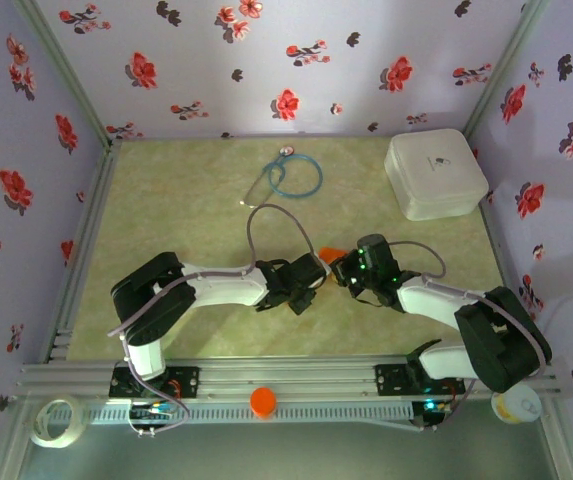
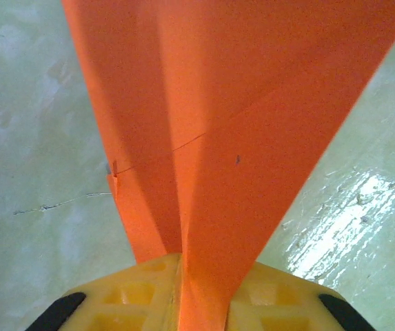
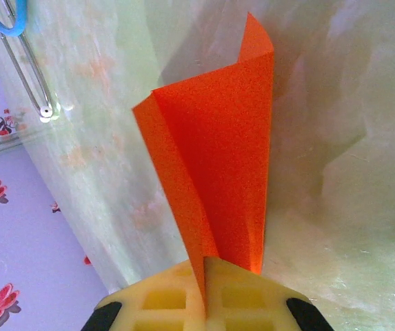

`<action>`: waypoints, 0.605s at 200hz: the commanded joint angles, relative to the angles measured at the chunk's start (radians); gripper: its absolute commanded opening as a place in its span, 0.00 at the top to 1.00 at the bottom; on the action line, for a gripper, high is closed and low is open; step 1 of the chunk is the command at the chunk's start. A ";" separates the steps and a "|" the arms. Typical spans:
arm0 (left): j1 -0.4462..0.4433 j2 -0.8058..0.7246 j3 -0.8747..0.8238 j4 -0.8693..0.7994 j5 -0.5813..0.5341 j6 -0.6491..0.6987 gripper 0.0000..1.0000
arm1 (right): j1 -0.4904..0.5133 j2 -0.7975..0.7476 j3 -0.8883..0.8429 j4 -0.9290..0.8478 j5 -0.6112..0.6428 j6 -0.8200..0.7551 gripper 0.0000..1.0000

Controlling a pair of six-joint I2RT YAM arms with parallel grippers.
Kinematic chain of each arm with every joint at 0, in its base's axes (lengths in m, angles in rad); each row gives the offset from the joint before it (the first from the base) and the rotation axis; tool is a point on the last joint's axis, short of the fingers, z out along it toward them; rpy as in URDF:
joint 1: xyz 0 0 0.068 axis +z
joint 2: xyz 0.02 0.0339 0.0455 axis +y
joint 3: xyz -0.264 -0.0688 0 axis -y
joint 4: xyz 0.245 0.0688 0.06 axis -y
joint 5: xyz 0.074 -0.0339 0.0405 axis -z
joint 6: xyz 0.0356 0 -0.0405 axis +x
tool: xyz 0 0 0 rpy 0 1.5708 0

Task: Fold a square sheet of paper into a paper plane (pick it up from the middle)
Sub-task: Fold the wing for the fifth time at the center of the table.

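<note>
1 orange paper (image 3: 218,172), part-folded — held by 1: R hand (image 3: 204,293), clamped on it; L hand part open around it.

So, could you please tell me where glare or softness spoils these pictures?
Left wrist view: bright glare on the table at lower right, while the creases of the folded orange paper are sharp. Right wrist view: the table is washed out by pale reflections, the paper's edges crisp. Top external view: even, bluish light, slightly soft overall.
</note>
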 commanded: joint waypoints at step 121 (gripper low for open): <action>0.004 0.083 0.091 -0.093 0.122 0.012 1.00 | -0.040 -0.161 0.025 -0.320 0.099 -0.132 0.49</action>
